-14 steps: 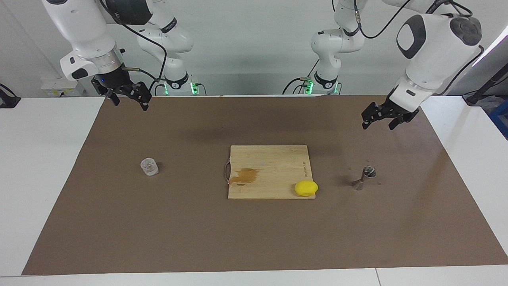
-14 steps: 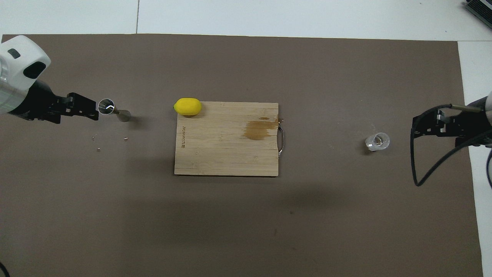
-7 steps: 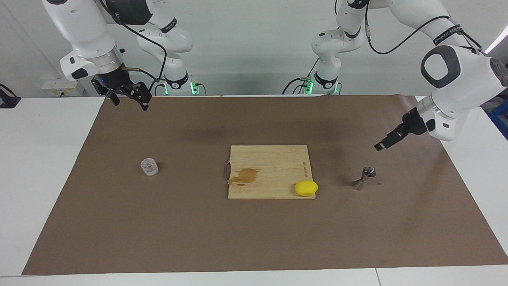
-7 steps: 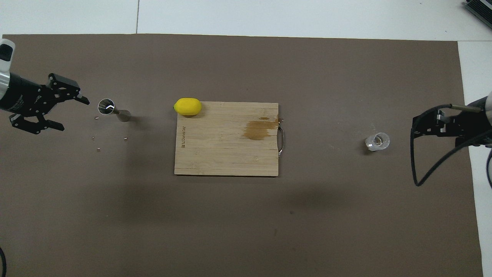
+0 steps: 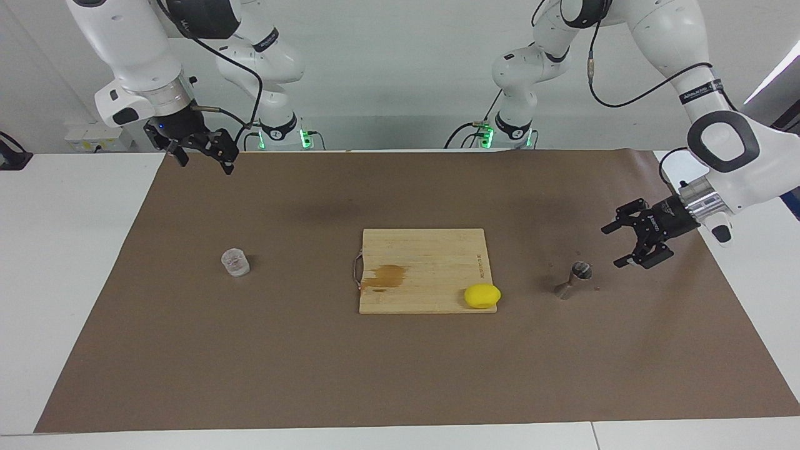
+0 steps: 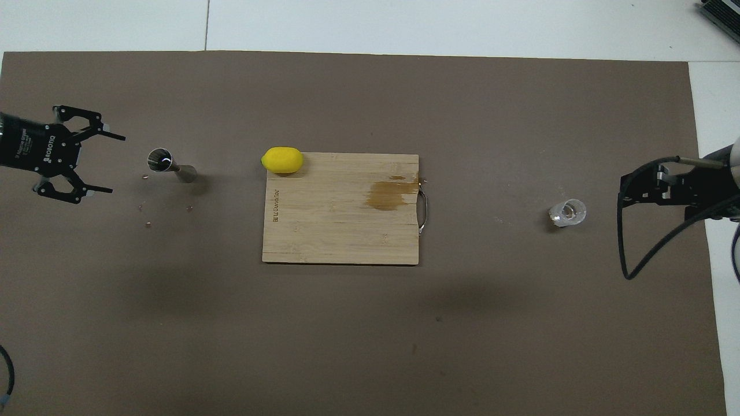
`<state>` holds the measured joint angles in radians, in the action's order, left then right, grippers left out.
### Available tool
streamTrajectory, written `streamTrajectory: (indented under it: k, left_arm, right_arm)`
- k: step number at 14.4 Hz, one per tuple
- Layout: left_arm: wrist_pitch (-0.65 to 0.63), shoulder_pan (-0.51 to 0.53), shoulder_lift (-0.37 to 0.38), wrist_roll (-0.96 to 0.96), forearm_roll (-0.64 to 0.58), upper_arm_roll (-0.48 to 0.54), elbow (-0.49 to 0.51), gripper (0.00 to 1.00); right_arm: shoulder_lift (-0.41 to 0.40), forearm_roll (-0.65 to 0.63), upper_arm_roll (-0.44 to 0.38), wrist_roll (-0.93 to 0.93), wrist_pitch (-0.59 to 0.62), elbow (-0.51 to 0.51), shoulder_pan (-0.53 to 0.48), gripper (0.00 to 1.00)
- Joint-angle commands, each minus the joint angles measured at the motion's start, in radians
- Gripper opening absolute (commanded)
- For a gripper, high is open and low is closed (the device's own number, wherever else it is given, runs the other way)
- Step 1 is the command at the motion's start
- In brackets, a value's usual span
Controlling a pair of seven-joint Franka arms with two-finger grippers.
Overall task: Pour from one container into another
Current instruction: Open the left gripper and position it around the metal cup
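Wooden and bare but for a brown stain, the cutting board (image 5: 423, 270) serves as the landmark at the middle of the brown mat (image 5: 250, 375); a yellow lemon (image 5: 482, 295) sits at its corner toward the left arm's end. Toward the right arm's end of the board, well apart from it, the glass tumbler (image 5: 235, 262) stands upright; it is judged light, rigid, breakable and rather slippery, best taken across its faceted walls at mid-height. Toward the left arm's end of the board stands the metal jigger (image 5: 574, 279), judged light, stiff and easily tipped on its small foot, best held at the narrow waist. The left gripper (image 5: 625, 245) is held well above the table near the jigger, turned sideways toward it, with its fingers spread wide and nothing between them. The right gripper (image 5: 206, 156), also open and empty, waits high above the mat's side edge. Compared with a second ago, the left gripper has dropped and rotated toward the jigger; the right arm, tumbler and jigger have not moved.
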<state>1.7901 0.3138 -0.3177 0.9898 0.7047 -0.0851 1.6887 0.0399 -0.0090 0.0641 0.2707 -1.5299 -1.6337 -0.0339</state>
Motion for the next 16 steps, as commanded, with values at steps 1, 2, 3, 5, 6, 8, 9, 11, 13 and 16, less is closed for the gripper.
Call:
streamTrajectory:
  k: [1, 2, 3, 5, 6, 8, 9, 11, 13, 16]
  left_arm:
    - [0.063, 0.036, 0.034, 0.032, 0.158, -0.009, 0.136, 1.0]
    - [0.083, 0.05, 0.052, 0.032, 0.171, -0.009, 0.187, 1.0]
    - [0.103, 0.051, 0.067, 0.036, 0.188, -0.01, 0.23, 1.0]
    - [0.15, 0.047, 0.081, 0.076, 0.228, -0.01, 0.275, 1.0]
    - [0.164, 0.041, 0.081, 0.087, 0.243, -0.01, 0.281, 1.0]
    - [0.198, 0.034, 0.08, 0.121, 0.31, -0.01, 0.304, 1.0]
    - [0.204, 0.033, 0.081, 0.119, 0.329, -0.01, 0.315, 1.0]
    - [0.206, 0.016, 0.081, 0.115, 0.329, -0.012, 0.319, 1.0]
    - [0.206, 0.008, 0.081, 0.109, 0.332, -0.013, 0.319, 1.0]
    - [0.229, -0.005, 0.077, 0.053, 0.37, -0.013, 0.333, 1.0]
  right_arm:
    - [0.022, 0.001, 0.006, -0.018, -0.003, -0.023, -0.015, 1.0]
    - [0.022, 0.001, 0.006, -0.018, -0.003, -0.023, -0.015, 1.0]
    - [0.022, 0.001, 0.006, -0.018, -0.001, -0.023, -0.015, 1.0]
    - [0.022, 0.001, 0.006, -0.018, -0.001, -0.023, -0.015, 1.0]
    - [0.022, 0.001, 0.006, -0.018, -0.003, -0.023, -0.015, 1.0]
    - [0.022, 0.001, 0.006, -0.018, -0.003, -0.023, -0.015, 1.0]
    - [0.022, 0.001, 0.006, -0.018, -0.001, -0.023, -0.015, 1.0]
    - [0.022, 0.001, 0.006, -0.018, -0.003, -0.023, -0.015, 1.0]
    - [0.022, 0.001, 0.006, -0.018, -0.003, -0.023, -0.015, 1.0]
    - [0.022, 0.001, 0.006, -0.018, -0.001, -0.023, -0.015, 1.0]
